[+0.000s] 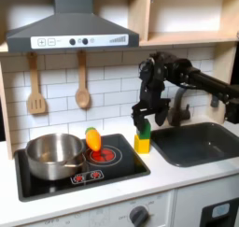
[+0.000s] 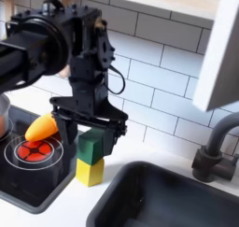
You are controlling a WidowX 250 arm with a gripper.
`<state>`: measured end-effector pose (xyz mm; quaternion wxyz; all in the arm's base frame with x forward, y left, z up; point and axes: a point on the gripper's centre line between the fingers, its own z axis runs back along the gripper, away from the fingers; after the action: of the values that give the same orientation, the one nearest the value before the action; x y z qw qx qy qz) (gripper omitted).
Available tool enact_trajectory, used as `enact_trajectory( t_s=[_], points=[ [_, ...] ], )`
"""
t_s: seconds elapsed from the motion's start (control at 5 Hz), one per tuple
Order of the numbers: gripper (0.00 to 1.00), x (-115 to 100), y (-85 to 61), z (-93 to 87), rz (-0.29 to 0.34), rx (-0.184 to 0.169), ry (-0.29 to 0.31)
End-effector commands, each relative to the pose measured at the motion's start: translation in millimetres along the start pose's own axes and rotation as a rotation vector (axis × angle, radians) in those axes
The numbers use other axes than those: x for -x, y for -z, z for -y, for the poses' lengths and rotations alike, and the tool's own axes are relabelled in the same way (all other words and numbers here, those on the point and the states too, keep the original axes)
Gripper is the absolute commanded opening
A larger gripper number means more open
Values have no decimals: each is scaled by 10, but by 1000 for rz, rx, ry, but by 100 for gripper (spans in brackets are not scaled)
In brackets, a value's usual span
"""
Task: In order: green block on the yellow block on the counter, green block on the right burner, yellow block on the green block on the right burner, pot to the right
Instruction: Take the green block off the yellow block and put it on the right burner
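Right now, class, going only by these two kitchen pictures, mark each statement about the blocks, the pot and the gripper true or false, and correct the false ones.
1. The green block sits on top of the yellow block. True.
2. The stacked blocks stand on the right burner. False: they stand on the counter, between the hob and the sink.
3. The gripper hangs just over the green block, a finger down either side of it. True, though whether it presses the block cannot be told.
4. The pot lies in the sink. False: it stands on the hob, at the first exterior view's left.
5. An orange-and-yellow toy is inside the pot. False: it is beside the pot, over the right burner.
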<state>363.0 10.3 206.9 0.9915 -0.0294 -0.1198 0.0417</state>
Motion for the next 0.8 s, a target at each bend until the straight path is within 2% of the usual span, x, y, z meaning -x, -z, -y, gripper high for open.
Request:
enact_trajectory(
  t_s=[0.0, 0.4, 0.6],
  points=[
    [100, -91, 29, -15, -3, 2, -30],
    [100, -54, 128, -62, -30, -22, -17],
    [100, -68, 122, -73, -21, -29, -7]
  ],
)
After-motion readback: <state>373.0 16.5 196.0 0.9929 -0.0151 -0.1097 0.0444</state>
